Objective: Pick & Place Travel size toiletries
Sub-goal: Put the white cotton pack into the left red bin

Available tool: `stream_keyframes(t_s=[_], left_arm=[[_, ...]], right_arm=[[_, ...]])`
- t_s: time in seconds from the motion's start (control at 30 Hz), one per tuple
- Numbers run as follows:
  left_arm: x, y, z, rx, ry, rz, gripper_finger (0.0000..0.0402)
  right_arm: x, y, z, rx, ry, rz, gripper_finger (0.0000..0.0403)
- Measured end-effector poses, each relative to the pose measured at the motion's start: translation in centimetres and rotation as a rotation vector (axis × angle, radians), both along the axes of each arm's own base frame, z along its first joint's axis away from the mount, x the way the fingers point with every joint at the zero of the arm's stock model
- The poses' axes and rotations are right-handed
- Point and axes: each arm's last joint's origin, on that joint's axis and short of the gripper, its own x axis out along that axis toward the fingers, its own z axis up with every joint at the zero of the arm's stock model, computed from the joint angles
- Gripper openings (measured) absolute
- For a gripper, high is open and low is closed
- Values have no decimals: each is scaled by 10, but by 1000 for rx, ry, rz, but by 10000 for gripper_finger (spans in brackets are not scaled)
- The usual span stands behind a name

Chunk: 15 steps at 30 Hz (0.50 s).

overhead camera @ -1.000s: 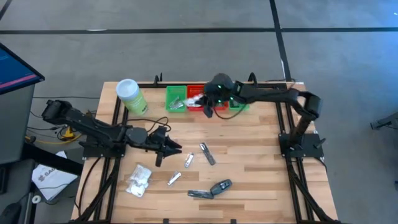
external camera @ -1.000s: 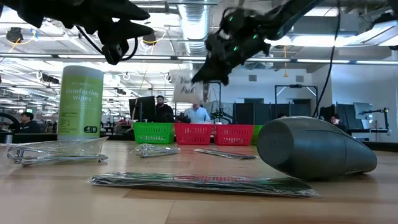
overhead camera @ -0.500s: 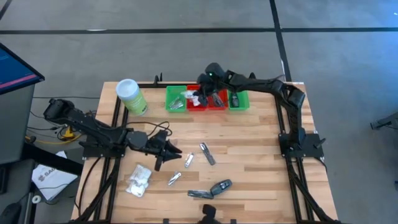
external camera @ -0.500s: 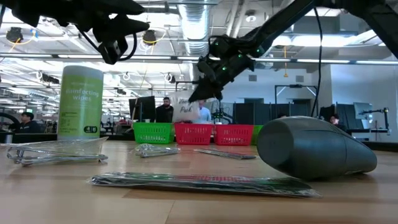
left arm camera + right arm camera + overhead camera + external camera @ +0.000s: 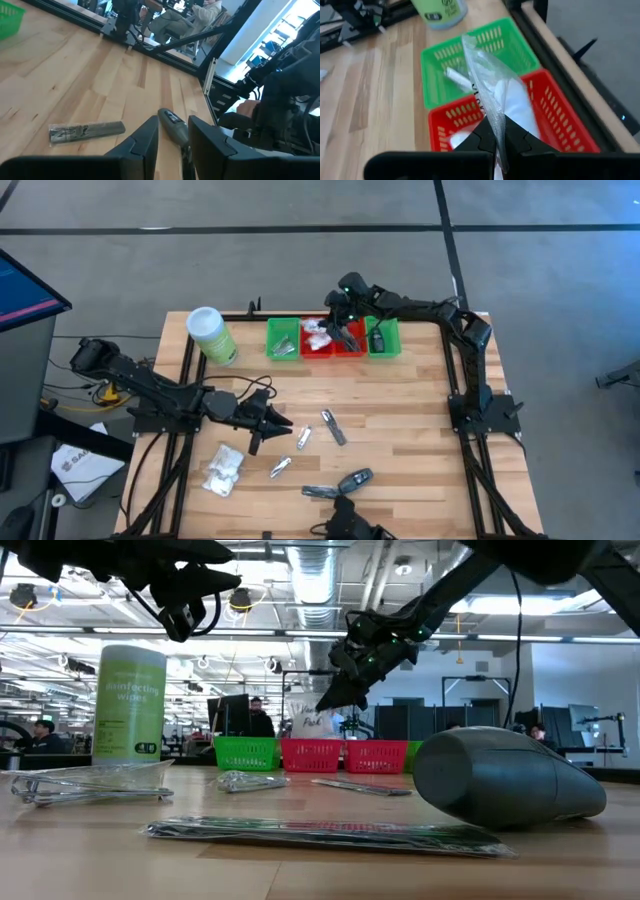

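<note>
The right gripper [image 5: 496, 131] is pinched tight on the edge of a white crinkly packet [image 5: 490, 95], which hangs from its fingertips over the red tray [image 5: 560, 120]; holding it by the thin rim lets the puffy body dangle free, ready, it seems, to be dropped into that tray. Directly beneath the tool more white packets already lie in the red tray, and just beyond it the green tray [image 5: 437, 75] holds a small pale tube-like item. Past that stands the light-green canister [image 5: 211, 334]. The right arm reaches far forward from its base, stretched across the back edge of the table [image 5: 400, 410], with the wrist tipped down toward the trays. The left gripper [image 5: 171, 137] hovers above the middle of the table with its fingers narrowly apart and nothing between them; ahead of it lie a slim dark oblong piece [image 5: 172, 125] and a silver foil sachet [image 5: 86, 132], and, in the high view, nearer its arm's base, a cluster of white packets [image 5: 222, 470]. The left arm is held raised and extended, apparently waiting.
</note>
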Motion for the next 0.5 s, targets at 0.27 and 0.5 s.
stream_keyframes(t_s=[0.27, 0.5], left_arm=[[0, 0, 0, 2, -2, 11, 99], [0, 0, 0, 1, -3, 11, 99]], right_arm=[[-8, -14, 4, 15, -65, 0, 0], [-5, -23, -17, 56, -66, -8, 0]])
